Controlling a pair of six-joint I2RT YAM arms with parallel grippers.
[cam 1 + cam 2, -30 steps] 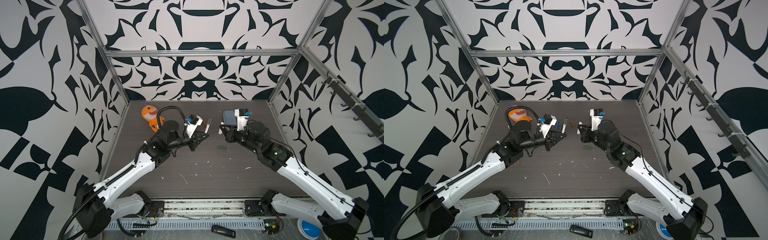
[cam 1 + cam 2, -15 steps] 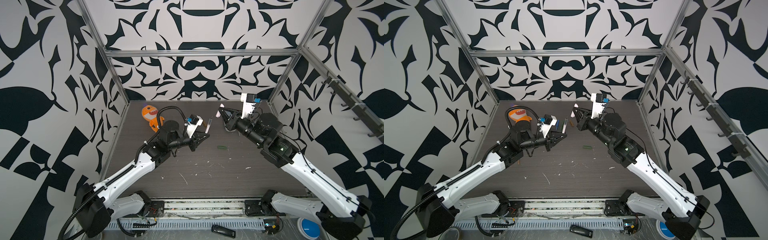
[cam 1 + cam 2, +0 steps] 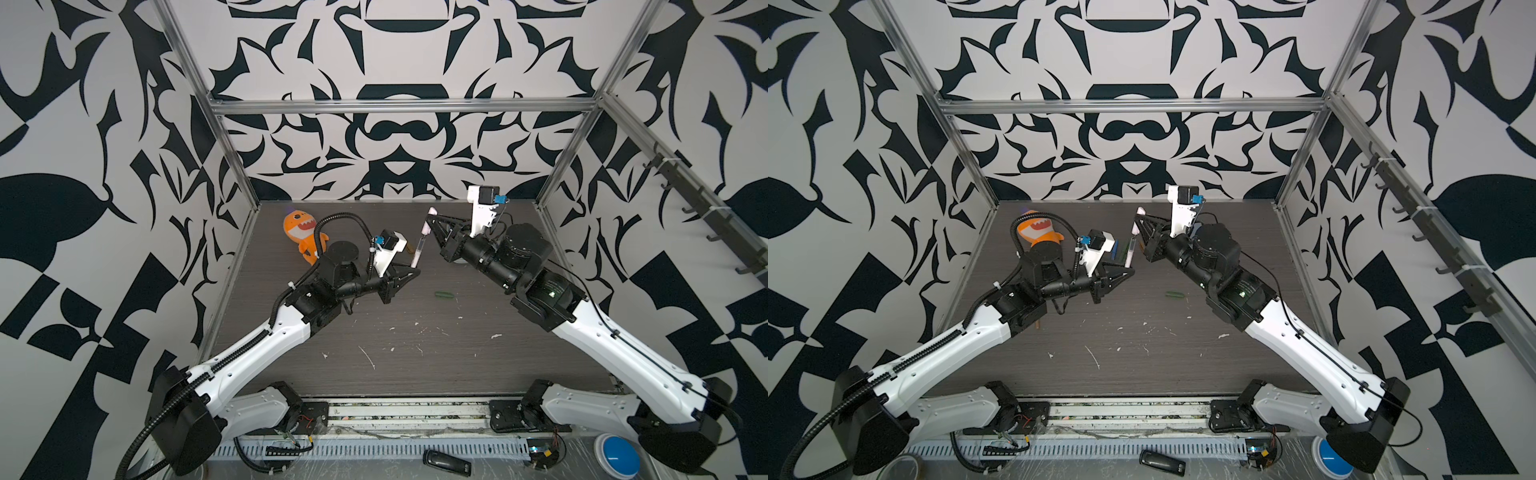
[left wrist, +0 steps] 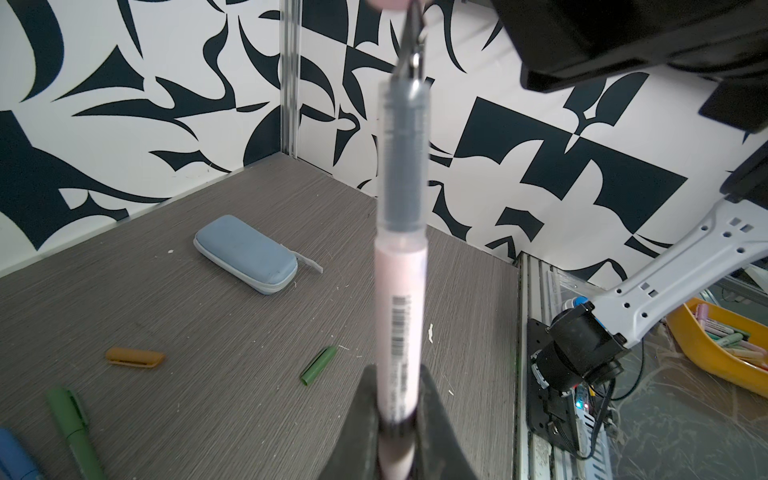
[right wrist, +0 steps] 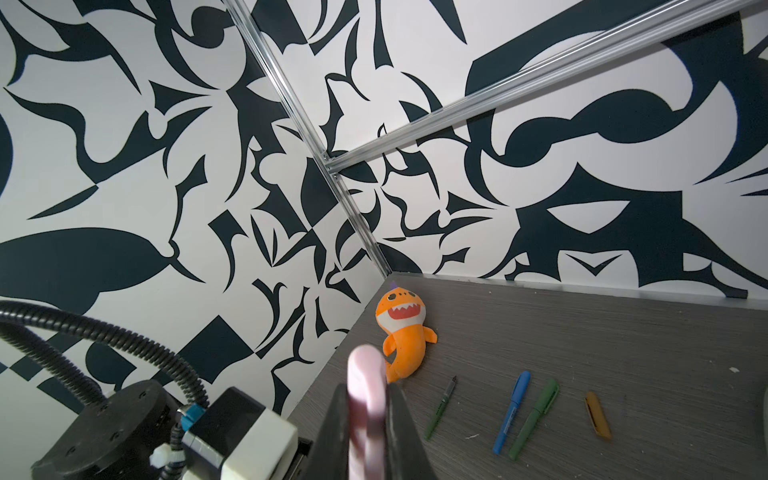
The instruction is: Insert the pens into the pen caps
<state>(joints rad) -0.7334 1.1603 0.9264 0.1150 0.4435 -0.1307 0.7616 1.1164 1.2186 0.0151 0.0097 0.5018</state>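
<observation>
My left gripper (image 3: 415, 271) (image 3: 1130, 271) (image 4: 395, 415) is shut on the lower end of a white-pink pen (image 3: 419, 249) (image 3: 1131, 251) (image 4: 401, 270), holding it upright with its dark tip up. Raised above it, my right gripper (image 3: 431, 216) (image 3: 1138, 216) (image 5: 365, 399) is shut on a pale pink pen cap (image 3: 425, 227) (image 3: 1135, 227) (image 5: 365, 370). The cap's lower end sits at the pen's tip; whether the tip is inside is unclear. On the table lie a green cap (image 3: 442, 294) (image 4: 319, 365), an orange-brown cap (image 4: 135, 357) (image 5: 598, 422), an uncapped green pen (image 5: 442, 409), a blue pen (image 5: 511, 411) and another green pen (image 5: 534, 417).
An orange toy shark (image 3: 299, 232) (image 5: 403, 328) lies at the back left corner. A pale blue zip case (image 4: 247, 253) lies on the table below my right arm. White flecks dot the table's middle. A yellow tray (image 4: 715, 345) sits outside the frame.
My right gripper has moved up and toward the back, bringing the pink cap above the pen's tip. The left arm has hardly moved.
</observation>
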